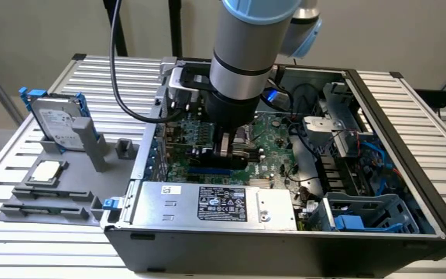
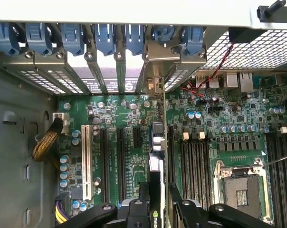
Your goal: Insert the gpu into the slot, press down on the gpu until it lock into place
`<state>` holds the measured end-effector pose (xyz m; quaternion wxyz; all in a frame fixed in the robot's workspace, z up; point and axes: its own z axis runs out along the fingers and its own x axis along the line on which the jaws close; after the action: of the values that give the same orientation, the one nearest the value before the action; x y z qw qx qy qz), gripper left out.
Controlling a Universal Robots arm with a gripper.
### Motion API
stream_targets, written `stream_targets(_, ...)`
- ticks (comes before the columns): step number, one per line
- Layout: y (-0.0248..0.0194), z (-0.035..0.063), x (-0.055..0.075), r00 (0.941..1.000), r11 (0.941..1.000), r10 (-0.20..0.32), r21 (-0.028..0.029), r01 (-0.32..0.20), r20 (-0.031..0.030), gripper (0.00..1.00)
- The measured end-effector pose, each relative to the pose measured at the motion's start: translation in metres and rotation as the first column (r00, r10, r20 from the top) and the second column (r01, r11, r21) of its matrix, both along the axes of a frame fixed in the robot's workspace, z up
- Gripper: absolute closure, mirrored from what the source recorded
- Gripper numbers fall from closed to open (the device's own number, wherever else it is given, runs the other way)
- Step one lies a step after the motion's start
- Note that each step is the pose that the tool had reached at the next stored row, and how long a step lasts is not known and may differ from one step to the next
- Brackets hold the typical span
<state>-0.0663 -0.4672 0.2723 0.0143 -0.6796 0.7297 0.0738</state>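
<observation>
Gripper (image 2: 157,202) clamps the gpu (image 2: 156,156) edge-on above the motherboard (image 2: 124,156).
Left to right in the exterior view: drive (image 1: 56,123) on the bench (image 1: 21,244), then case (image 1: 285,256), where the gpu stands upright over the blue slot (image 1: 207,172).

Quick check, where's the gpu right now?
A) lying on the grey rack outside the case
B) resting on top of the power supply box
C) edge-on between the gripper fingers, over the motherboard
C: the wrist view shows the gpu standing edge-on between the fingers of the gripper, over the green motherboard inside the case.
</observation>
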Motion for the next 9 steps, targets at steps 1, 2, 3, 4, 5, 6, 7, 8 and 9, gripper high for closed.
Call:
stream_targets(1,0.0,-0.0001,0.0,1.0,1.0,0.0,0.0,0.0,-0.0001,0.74)
stream_targets(2,0.0,-0.0005,0.0,1.0,1.0,0.0,0.0001,0.0,-0.0003,0.74)
stream_targets(3,0.0,-0.0007,0.0,1.0,1.0,0.001,0.0002,-0.001,-0.0003,0.74)
stream_targets(4,0.0,-0.0009,-0.0001,1.0,1.0,0.003,0.0001,-0.003,-0.0005,0.74)
stream_targets(5,0.0,-0.0011,-0.0002,1.0,1.0,0.006,0.0002,-0.006,-0.0008,0.74)
stream_targets(6,0.0,-0.0014,-0.0003,0.9999,0.9999,0.01,0.0003,-0.01,-0.0011,0.74)
stream_targets(7,0.0,-0.0016,-0.0005,0.9999,0.9999,0.015,0.0001,-0.015,-0.0014,0.74)
stream_targets(8,0.0,-0.0018,-0.0007,0.9998,0.9998,0.018,0.0,-0.018,-0.0016,0.74)
stream_targets(9,0.0,-0.0018,-0.0008,0.9998,0.9998,0.022,-0.0003,-0.022,-0.0017,0.74)
